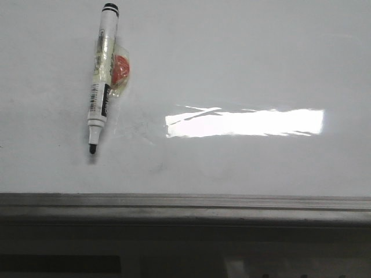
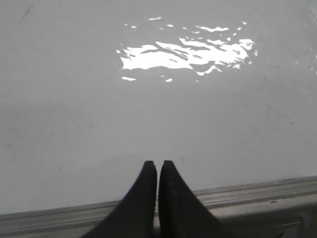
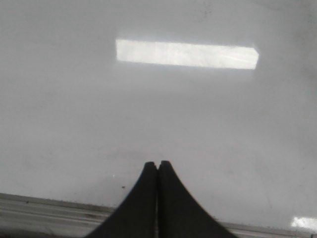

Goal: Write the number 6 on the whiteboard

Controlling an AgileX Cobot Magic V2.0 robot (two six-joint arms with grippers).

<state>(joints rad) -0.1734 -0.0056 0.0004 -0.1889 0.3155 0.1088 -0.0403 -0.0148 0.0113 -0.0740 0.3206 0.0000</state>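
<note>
A white marker (image 1: 101, 87) with a black end cap lies nearly upright in the front view, its uncapped black tip nearest the camera. A red-orange disc (image 1: 120, 69) is taped against its barrel with clear tape.

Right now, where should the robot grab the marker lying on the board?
Grip the marker from above, across its white barrel, just above the taped red blob. It lies flat, nearly lengthwise, uncapped tip toward the rail, so side-to-side pinching probably suits best.
</note>
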